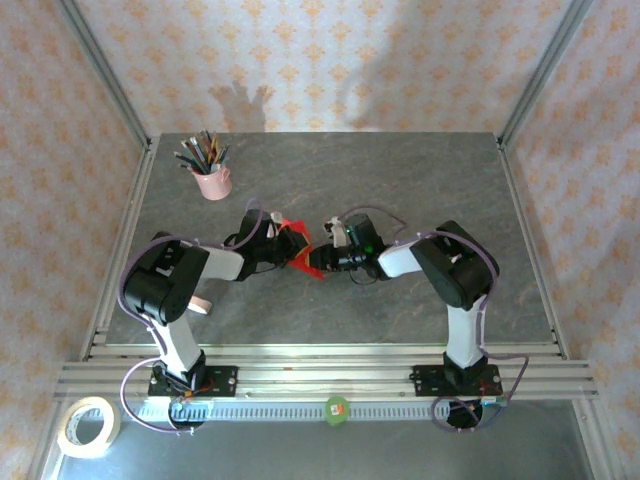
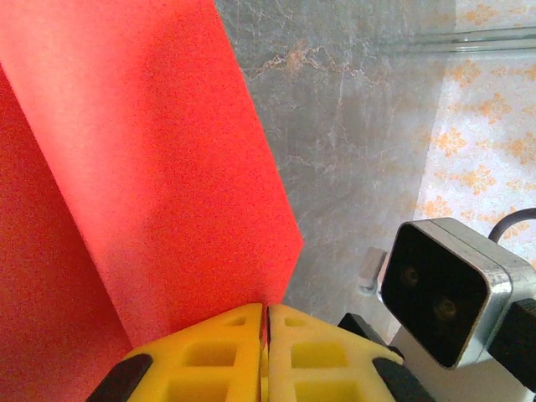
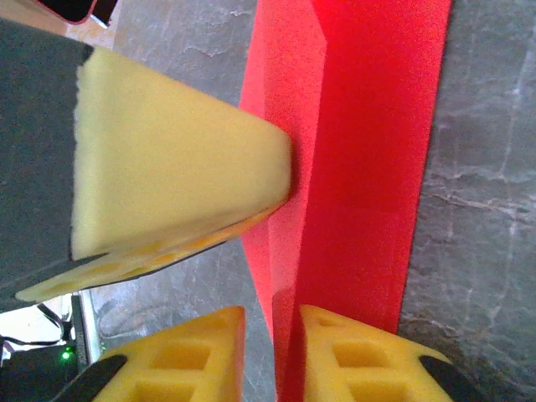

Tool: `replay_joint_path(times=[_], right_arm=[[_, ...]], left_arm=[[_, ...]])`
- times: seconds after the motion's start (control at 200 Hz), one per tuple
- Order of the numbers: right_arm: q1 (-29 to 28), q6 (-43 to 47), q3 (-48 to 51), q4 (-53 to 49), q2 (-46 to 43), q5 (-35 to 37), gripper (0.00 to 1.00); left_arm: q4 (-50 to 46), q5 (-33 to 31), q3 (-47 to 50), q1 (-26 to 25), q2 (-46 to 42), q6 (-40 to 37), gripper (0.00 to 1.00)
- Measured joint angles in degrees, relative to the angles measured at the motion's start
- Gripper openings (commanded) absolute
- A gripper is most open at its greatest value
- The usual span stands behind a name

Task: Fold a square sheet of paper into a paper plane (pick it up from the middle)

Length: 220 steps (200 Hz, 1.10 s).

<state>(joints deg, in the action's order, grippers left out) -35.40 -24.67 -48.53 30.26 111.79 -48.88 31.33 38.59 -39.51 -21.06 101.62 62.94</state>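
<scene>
The red paper plane hangs above the middle of the grey table, between my two grippers. My left gripper comes in from the left. In the left wrist view its yellow fingers are pressed together on the lower edge of the folded paper plane, so the left gripper is shut on it. My right gripper faces it from the right. In the right wrist view the right gripper stands open, its jaws a little apart. A creased strip of the paper plane runs through the gap, against the right finger.
A pink cup full of pencils stands at the back left of the table. A roll of tape lies off the table at the near left corner. The right wrist's camera sits close beside the left gripper's fingers.
</scene>
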Motion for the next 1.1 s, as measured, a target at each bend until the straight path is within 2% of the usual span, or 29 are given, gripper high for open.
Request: replay_joint_path(times=[0.13,0.34,0.756,1.101], right_arm=[[0.0,0.1,0.0,-1.1,-0.8,0.1,0.32],[0.5,1.2,0.8,-5.6,-3.4,2.4,0.33],[0.7,3.9,1.6,-8.1,-4.7,4.1,0.29],[0.7,5.2,1.6,-9.2,-4.7,5.4,0.20]], left_arm=[[-0.2,0.0,-0.5,0.0,0.5,0.0,0.11],[-0.3,0.0,-0.7,0.0,0.9,0.0,0.11],[-1.1,0.0,-1.8,0.0,1.2,0.0,0.11],[-1.7,-0.3,-2.0,0.0,1.7,-0.4,0.11]])
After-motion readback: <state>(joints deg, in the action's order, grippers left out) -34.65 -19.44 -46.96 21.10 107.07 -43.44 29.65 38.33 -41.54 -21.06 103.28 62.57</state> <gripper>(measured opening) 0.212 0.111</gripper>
